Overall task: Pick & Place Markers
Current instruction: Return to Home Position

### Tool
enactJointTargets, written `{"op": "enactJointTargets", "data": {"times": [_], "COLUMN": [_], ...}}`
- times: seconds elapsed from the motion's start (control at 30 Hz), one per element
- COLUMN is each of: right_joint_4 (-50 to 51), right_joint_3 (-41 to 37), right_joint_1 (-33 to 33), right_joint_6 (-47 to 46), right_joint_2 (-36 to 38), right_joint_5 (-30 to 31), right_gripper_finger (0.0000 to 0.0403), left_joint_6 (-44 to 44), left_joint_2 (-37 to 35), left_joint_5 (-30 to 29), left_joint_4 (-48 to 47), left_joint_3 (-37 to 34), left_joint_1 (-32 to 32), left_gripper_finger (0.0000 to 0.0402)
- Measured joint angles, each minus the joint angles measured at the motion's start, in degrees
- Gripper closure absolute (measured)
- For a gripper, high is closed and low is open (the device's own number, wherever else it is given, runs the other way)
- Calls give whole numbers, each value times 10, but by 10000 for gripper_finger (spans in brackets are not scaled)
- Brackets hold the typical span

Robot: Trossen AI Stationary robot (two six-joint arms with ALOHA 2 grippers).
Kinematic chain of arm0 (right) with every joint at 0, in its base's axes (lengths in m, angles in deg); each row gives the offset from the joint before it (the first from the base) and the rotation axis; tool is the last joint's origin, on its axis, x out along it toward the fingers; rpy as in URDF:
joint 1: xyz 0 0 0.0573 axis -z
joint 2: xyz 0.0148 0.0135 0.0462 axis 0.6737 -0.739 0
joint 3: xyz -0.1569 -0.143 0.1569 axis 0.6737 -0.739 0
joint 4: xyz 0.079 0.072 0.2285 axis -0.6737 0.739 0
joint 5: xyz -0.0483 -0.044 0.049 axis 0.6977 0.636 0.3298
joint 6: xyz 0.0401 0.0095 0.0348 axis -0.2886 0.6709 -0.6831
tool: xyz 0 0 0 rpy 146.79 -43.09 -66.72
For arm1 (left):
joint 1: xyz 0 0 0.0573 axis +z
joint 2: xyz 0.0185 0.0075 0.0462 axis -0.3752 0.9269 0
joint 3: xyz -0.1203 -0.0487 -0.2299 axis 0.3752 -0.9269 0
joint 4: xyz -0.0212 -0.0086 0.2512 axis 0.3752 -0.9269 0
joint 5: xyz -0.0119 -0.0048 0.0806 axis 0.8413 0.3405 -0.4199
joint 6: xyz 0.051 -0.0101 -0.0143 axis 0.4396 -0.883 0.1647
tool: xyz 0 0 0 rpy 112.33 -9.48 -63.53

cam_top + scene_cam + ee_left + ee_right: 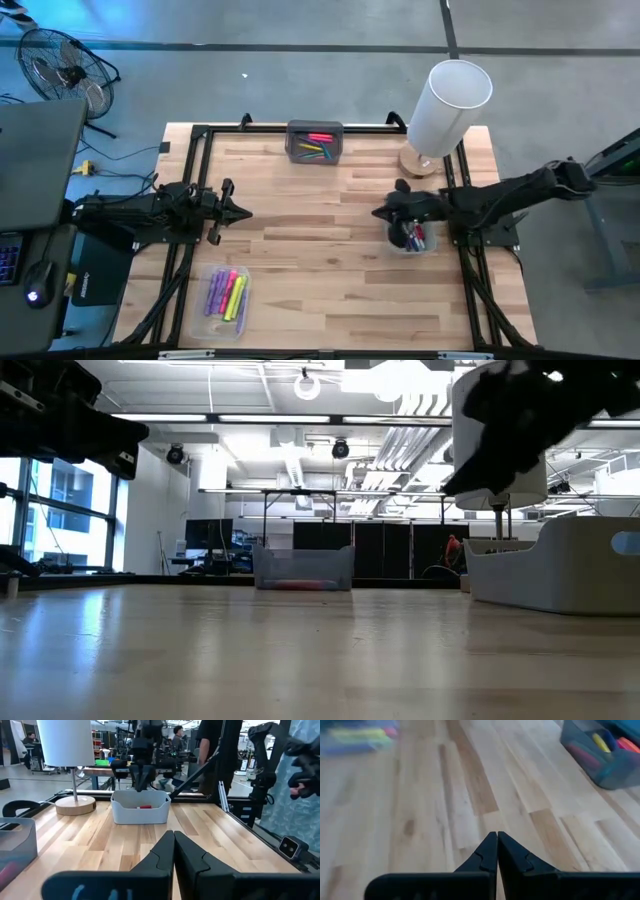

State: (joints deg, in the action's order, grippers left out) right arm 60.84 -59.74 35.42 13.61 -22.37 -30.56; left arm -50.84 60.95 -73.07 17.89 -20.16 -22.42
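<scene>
While left gripper and right gripper hang pressed closed, I judge the markers light, rigid, slick: pinch mid-barrel.

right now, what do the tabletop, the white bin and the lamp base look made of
The tabletop looks like light wood strips glued side by side, satin finish: grain and seams show. The white bin seems matte moulded plastic: smooth walls, rounded corners. The lamp base is probably pale wood, going by its tan colour.
</scene>
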Motion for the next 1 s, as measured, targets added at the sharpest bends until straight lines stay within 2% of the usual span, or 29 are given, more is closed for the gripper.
{"op": "enactJointTargets", "data": {"times": [0.13,0.3,0.63,0.83,1.0], "right_joint_4": [-52,-52,9,-21,-14], "right_joint_3": [-83,-150,-252,-242,-243], "right_joint_1": [37,75,148,159,129], "right_joint_6": [28,61,61,45,35], "right_joint_2": [107,267,575,583,588], "right_joint_5": [-68,-106,-197,-191,-144], "right_gripper_finger": [402,403,403,403,402], "left_joint_6": [0,0,0,0,0], "left_joint_2": [0,0,0,1,1], "left_joint_5": [0,0,-1,-2,-2], "left_joint_4": [0,0,1,2,0], "left_joint_3": [0,0,0,0,0], "left_joint_1": [0,0,0,0,0], "left_gripper_finger": [400,400,400,400,400]}}
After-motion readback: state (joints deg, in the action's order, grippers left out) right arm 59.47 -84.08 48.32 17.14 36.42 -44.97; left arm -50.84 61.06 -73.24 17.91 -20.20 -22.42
